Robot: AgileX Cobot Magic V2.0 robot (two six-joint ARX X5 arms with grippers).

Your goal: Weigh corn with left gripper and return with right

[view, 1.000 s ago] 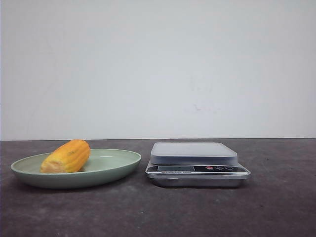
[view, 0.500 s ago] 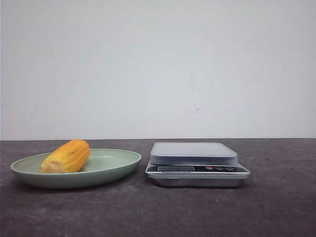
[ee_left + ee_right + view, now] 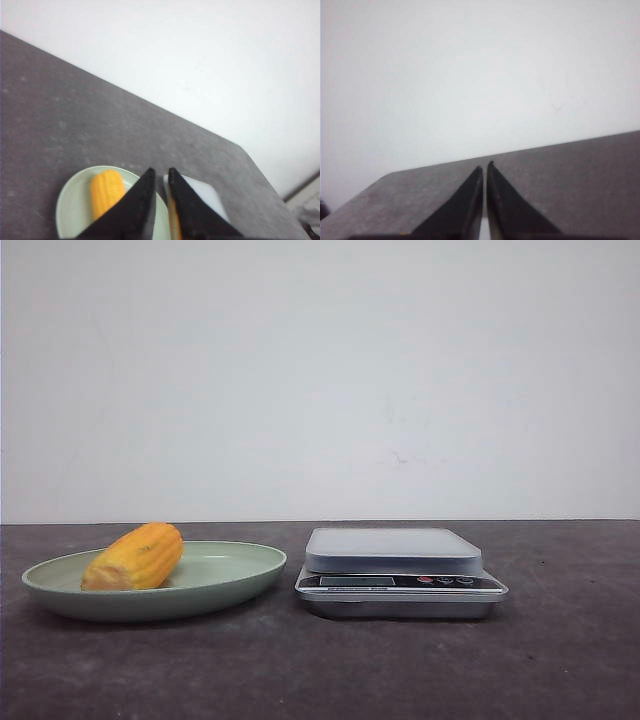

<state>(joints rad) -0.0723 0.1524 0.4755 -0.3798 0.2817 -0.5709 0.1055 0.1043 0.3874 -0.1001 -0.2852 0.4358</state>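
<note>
The corn (image 3: 135, 557) lies on its side on the left part of a pale green plate (image 3: 235, 578), paler cut end toward the front. In the left wrist view the corn (image 3: 106, 192) is on the plate (image 3: 70, 212) well below my left gripper (image 3: 161, 172). That gripper hangs in the air with its black fingers slightly apart and nothing between them. My right gripper (image 3: 484, 166) is shut and empty in the air. Neither gripper appears in the front view.
A silver kitchen scale (image 3: 395, 570) with a grey flat top stands just right of the plate; it also shows in the left wrist view as the scale (image 3: 202, 192). The dark table (image 3: 320, 670) ends at a white wall behind.
</note>
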